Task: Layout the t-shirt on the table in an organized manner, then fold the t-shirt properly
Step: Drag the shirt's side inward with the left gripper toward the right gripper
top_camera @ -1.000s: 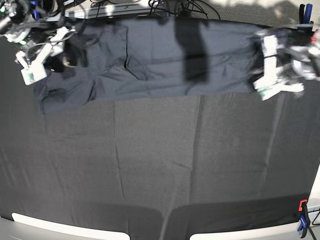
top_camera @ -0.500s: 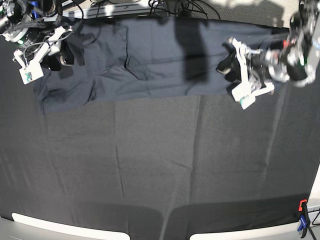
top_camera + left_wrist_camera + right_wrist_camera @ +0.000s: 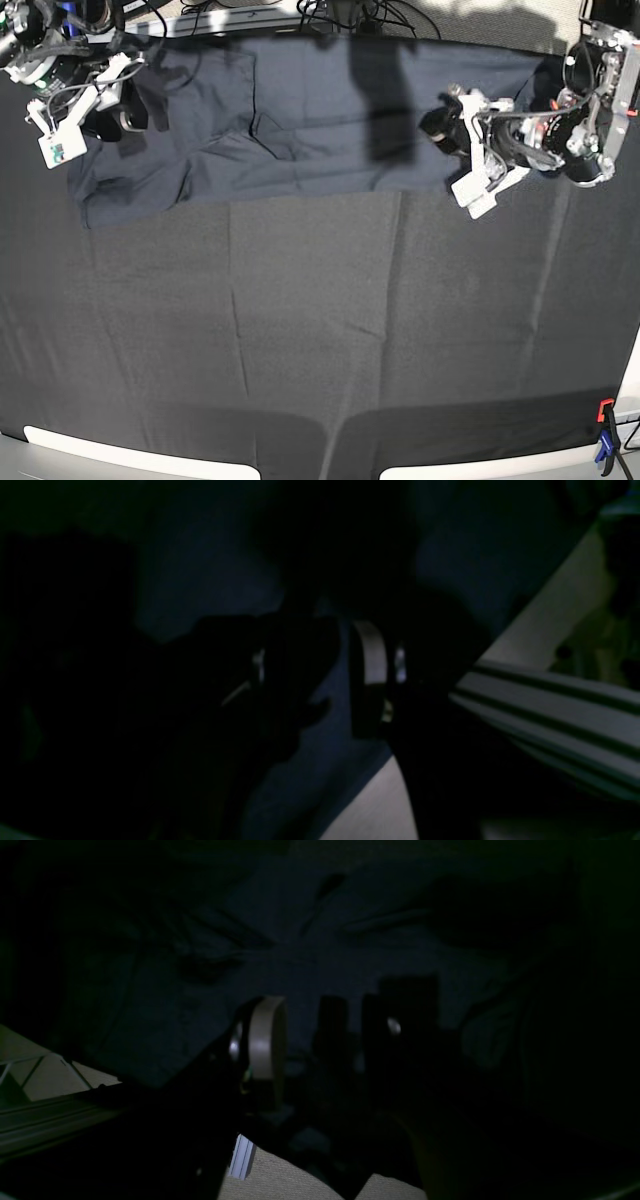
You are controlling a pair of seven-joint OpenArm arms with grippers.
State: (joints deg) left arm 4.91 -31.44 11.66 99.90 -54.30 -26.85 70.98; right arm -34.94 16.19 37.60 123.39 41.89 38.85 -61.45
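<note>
The dark navy t-shirt [image 3: 300, 130] lies spread in a wide band along the far side of the table [image 3: 320, 330]. Its left end reaches about the table's left edge and its right end lies under my left arm. My left gripper [image 3: 442, 128] hovers well above the shirt's right part, its jaws apart and navy fabric [image 3: 200, 570] showing through the gap. In the left wrist view that gripper [image 3: 325, 680] holds nothing. My right gripper [image 3: 120, 118] sits over the shirt's left end, open [image 3: 332, 1040] above wrinkled fabric [image 3: 300, 940].
Cables and gear crowd the far edge behind the shirt [image 3: 330, 15]. A red and blue clamp [image 3: 605, 435] grips the near right corner. Pale table edges [image 3: 120, 450] show at the front. Black tablecloth covers the whole near half.
My left arm has swung in from the table's right edge to over the shirt's right part, and its jaws have opened. The right gripper barely shifted and then stayed put.
</note>
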